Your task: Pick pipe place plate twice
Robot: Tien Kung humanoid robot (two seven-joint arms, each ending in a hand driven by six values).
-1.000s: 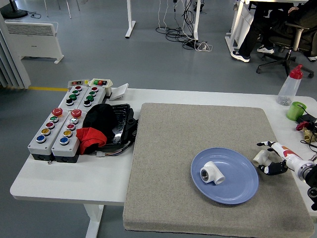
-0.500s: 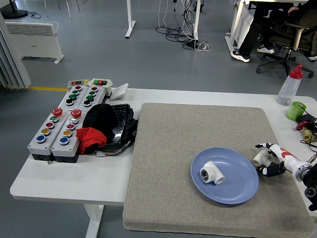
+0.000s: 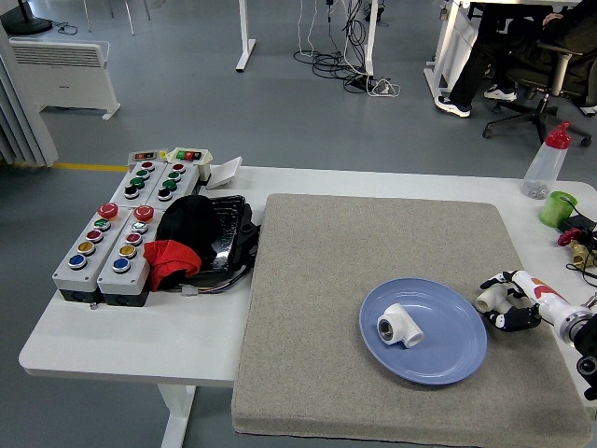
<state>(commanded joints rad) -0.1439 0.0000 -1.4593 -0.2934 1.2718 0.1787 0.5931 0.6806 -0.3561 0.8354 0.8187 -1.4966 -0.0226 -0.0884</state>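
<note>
Pipe fitting (image 3: pixel 399 326), white and T-shaped, lies on the blue plate (image 3: pixel 457 359), left of the plate's middle; its open socket faces the near left and its long axis runs from there toward the far right. A second white pipe piece (image 3: pixel 486 299) sits just off the plate's right rim, on the grey mat (image 3: pixel 326 280), inside the curled fingers (image 3: pixel 511 320) of the right hand (image 3: pixel 508 301), which are closed around it; which way this piece points is hard to tell. That hand comes in from the right edge, close to the mat's right border. The plate lies in the mat's near right part, with bare mat to its left and far side. On the white worktop (image 3: pixel 131 345), left of the mat, stand button boxes (image 3: pixel 112 243) and a black and red bundle (image 3: pixel 191 238), well apart from the plate.
</note>
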